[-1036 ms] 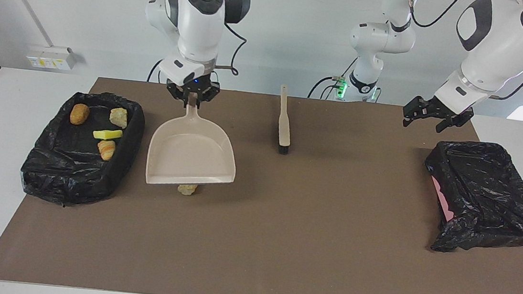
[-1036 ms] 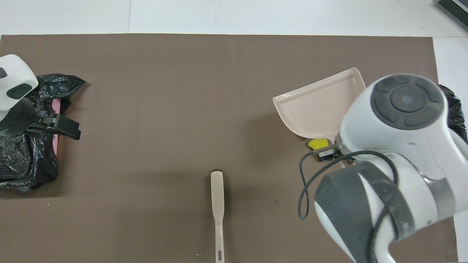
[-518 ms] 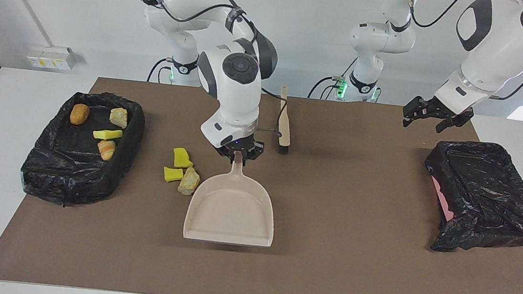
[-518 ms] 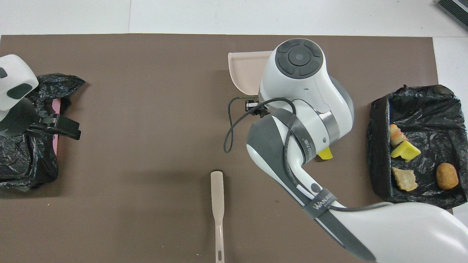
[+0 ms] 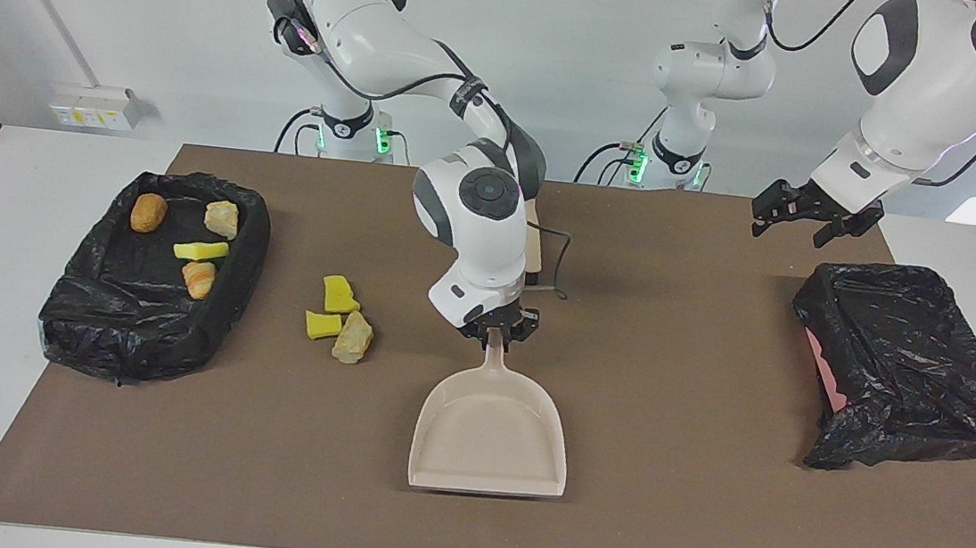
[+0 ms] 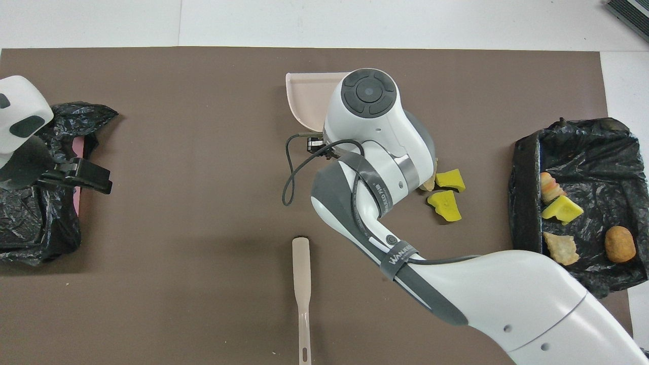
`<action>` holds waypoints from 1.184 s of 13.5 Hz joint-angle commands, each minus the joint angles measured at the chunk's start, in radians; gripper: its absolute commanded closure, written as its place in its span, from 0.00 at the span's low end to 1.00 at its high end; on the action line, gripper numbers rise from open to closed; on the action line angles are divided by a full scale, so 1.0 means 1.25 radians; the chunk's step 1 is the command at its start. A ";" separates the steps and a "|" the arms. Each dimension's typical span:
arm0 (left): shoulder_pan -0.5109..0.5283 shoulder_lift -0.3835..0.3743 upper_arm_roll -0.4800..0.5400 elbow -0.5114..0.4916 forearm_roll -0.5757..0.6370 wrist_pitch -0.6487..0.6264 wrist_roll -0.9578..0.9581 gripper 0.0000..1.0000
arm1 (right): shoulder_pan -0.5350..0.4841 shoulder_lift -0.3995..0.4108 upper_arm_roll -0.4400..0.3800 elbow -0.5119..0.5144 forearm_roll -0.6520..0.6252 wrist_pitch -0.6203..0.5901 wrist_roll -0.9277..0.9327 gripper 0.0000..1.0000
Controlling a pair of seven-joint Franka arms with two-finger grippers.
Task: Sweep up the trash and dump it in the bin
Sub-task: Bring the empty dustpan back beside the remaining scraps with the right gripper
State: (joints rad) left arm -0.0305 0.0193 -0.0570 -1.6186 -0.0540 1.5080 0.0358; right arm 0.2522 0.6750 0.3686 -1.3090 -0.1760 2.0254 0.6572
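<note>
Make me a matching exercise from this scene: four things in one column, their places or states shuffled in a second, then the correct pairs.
Things:
1. dustpan
2. brush
3. three loose scraps
4. left hand

Places or states:
A. on the mat beside the bin that holds trash
B. open, up in the air near the bin at the left arm's end
C. held by its handle in the right hand
D. lying on the mat, nearer to the robots than the dustpan

Pairs: 1-C, 2-D, 3-A, 4-B
</note>
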 commanded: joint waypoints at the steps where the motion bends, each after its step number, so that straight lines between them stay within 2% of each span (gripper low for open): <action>1: 0.010 0.009 -0.007 0.017 0.016 0.001 0.011 0.00 | 0.006 0.009 0.006 0.012 0.029 0.024 0.019 1.00; 3: 0.010 0.010 -0.007 0.017 0.016 0.000 0.011 0.00 | 0.030 0.021 0.005 -0.001 0.032 0.067 0.019 1.00; 4: 0.010 0.010 -0.007 0.017 0.016 0.001 0.011 0.00 | 0.016 0.021 0.006 -0.011 0.034 0.080 0.018 0.96; 5: 0.010 0.010 -0.007 0.017 0.016 0.001 0.011 0.00 | 0.013 0.020 0.006 -0.024 0.034 0.083 0.015 0.81; 6: 0.010 0.010 -0.007 0.019 0.016 0.001 0.011 0.00 | 0.020 0.017 0.006 -0.027 0.034 0.083 0.011 0.52; 7: 0.010 0.009 -0.007 0.017 0.016 0.000 0.011 0.00 | 0.020 0.015 0.006 -0.029 0.029 0.083 0.006 0.03; 10: 0.010 0.010 -0.007 0.019 0.016 0.001 0.011 0.00 | 0.022 -0.034 0.006 -0.050 0.028 0.064 0.007 0.00; 12: 0.010 0.010 -0.007 0.017 0.016 0.001 0.011 0.00 | 0.029 -0.087 0.009 -0.096 0.034 0.029 0.010 0.00; 16: 0.010 0.010 -0.007 0.017 0.016 0.001 0.011 0.00 | 0.026 -0.284 0.060 -0.333 0.056 0.020 0.018 0.00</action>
State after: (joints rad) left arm -0.0305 0.0206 -0.0570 -1.6179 -0.0537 1.5080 0.0361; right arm 0.2982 0.4926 0.4160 -1.5182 -0.1504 2.0361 0.6636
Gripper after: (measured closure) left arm 0.000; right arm 0.000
